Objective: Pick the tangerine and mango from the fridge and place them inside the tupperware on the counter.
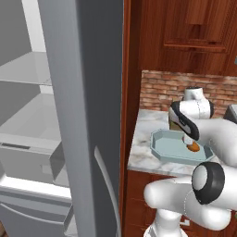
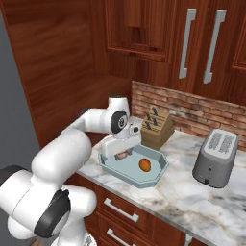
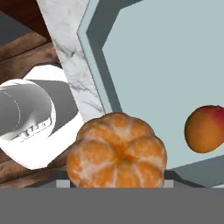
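My gripper (image 2: 123, 153) hangs low over the left end of the pale teal tupperware (image 2: 156, 178), shut on the tangerine (image 3: 117, 151), a ribbed orange fruit with paler patches. In the hand view the tangerine sits over the container's near rim, with its fingertips showing on either side of the fruit. The mango (image 3: 205, 128), smooth orange with a red blush, lies on the tupperware floor (image 3: 144, 57); it is to the gripper's right (image 2: 145, 165). The tupperware (image 1: 159, 150) stands near the front edge of the marbled counter (image 2: 192, 202). The fridge (image 1: 28, 69) stands open at the left.
The grey fridge door (image 1: 83, 115) stands open between the shelves and the counter. A wooden knife block (image 2: 156, 126) sits behind the tupperware and a grey toaster (image 2: 216, 157) to its right. Wooden cabinets hang above the brick backsplash.
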